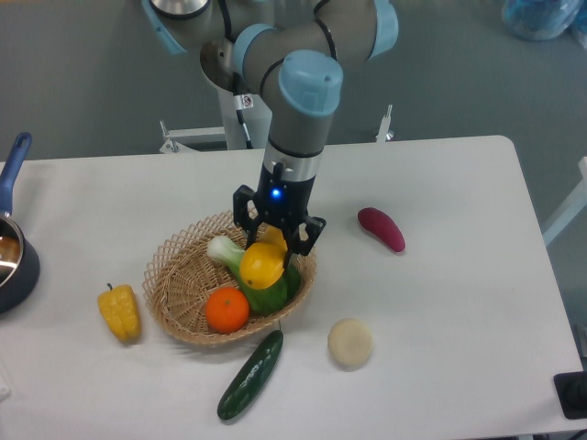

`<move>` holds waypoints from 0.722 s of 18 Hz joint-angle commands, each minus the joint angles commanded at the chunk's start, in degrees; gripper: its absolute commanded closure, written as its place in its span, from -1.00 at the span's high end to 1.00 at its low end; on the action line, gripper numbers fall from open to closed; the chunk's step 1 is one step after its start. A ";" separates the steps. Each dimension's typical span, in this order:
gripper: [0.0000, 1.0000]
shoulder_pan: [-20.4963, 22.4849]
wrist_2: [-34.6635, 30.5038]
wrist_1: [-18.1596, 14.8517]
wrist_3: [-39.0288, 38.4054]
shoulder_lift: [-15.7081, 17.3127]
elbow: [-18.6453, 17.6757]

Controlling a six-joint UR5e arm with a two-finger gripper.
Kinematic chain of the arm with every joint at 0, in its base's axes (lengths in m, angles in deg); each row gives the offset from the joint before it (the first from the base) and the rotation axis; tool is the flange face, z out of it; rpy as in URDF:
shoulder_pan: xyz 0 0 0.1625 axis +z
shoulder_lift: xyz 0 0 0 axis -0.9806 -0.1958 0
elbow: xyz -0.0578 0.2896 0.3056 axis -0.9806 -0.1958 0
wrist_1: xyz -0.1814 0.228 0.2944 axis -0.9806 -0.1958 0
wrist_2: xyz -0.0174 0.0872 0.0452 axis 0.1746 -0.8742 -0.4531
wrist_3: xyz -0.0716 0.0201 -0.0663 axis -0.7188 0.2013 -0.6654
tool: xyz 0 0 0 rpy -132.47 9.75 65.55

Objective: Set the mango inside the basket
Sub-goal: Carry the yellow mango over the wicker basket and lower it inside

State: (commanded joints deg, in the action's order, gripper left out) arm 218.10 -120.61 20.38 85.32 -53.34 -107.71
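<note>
Mango (pixel 260 266) held between the two fingers of the gripper (pixel 273 246), which pinch it from either side; we see it over the inside of the basket (pixel 174 261), toward the basket's right half, directly above the bok choy (pixel 255 280). We cannot tell whether its underside touches the leaves or hangs just clear. Also inside the basket, at its near edge, lies an orange (pixel 227 310). We judge the main risk to be release onto an uneven bed: the smooth, rounded fruit could roll off the sloped greens, strike the orange, or run over the low lattice rim toward the cucumber (pixel 250 374) just outside the basket's near side. A second risk is the fingers catching the woven rim on the way down, which would drag the light basket. The arm reaches down from behind the basket, its wrist tilted and the tool pointing down at a slant. To the right of the basket, well apart, lie a purple sweet potato (pixel 381 228) and a pale round item (pixel 350 342); a yellow bell pepper (pixel 120 312) sits just to its left.
</note>
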 joint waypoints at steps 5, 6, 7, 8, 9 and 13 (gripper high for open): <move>-0.21 -0.79 -2.02 0.09 0.00 -2.20 0.35; -0.21 -0.88 -2.03 0.09 0.00 -2.90 0.53; -0.21 -1.05 -2.03 0.18 0.00 -3.34 0.79; -0.21 -1.32 -2.11 0.18 0.00 -3.95 1.14; -0.21 -1.41 -2.20 0.18 0.09 -4.57 1.66; -0.21 -3.25 -6.24 0.18 0.26 -6.68 2.90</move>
State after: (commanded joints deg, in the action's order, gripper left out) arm 214.85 -126.85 20.56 85.58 -60.01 -104.81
